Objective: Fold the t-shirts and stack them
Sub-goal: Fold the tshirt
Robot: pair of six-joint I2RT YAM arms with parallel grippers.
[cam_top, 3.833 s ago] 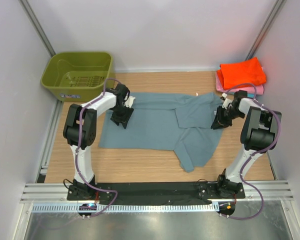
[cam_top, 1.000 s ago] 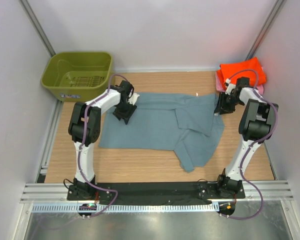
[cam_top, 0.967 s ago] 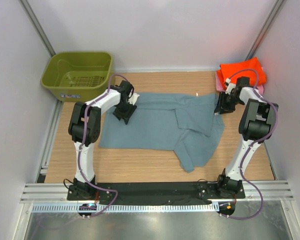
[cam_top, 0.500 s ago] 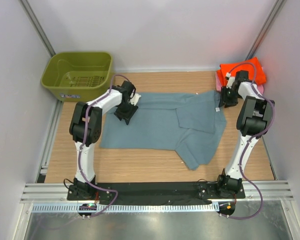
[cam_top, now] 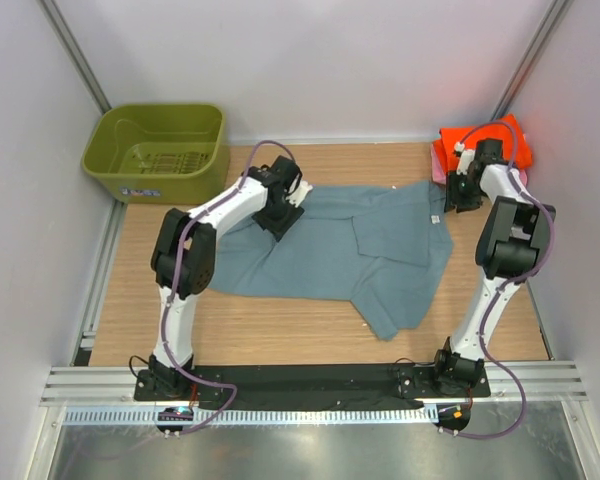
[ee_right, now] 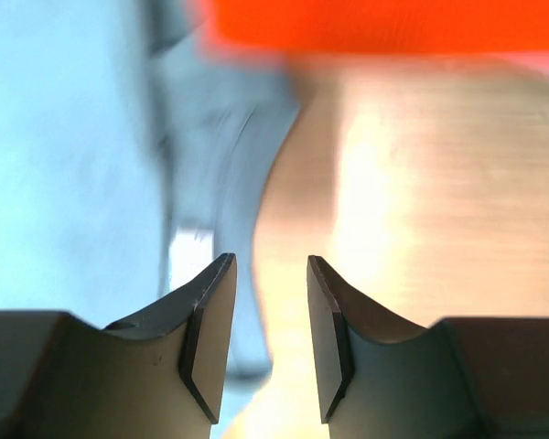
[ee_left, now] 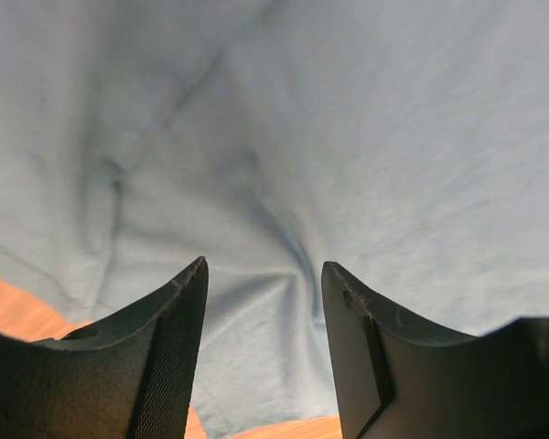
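Blue-grey t-shirt (cam_top: pixel 320 255) spread on the table (cam_top: pixel 280 325) between the two tools, a flap folded over its right half and one corner trailing toward the near edge. Left tool (cam_top: pixel 280 212) planted on the far left part of the shirt, cloth directly beneath and all around it. In the wrist view, left tool (ee_left: pixel 263 267) with jaws parted, a raised crease of the blue-grey t-shirt (ee_left: pixel 348 137) running up into the gap, bare wood showing beside the left finger. Clamped or merely resting: impossible to tell. Right tool (cam_top: pixel 458 198) at the far right corner of the shirt. In its wrist view, right tool (ee_right: pixel 270 261) with jaws narrowly parted, blurred blue-grey t-shirt (ee_right: pixel 64 137) beneath and to its left, bare table (ee_right: pixel 421 201) to its right and visible through the gap. Grip on the cloth edge likewise impossible to tell. Folded orange t-shirt (cam_top: pixel 517 135) (ee_right: pixel 393 23) just beyond the right tool, straight ahead of its fingers. Olive-green basket (cam_top: pixel 160 108) well apart from the left tool, beyond it and to its left.
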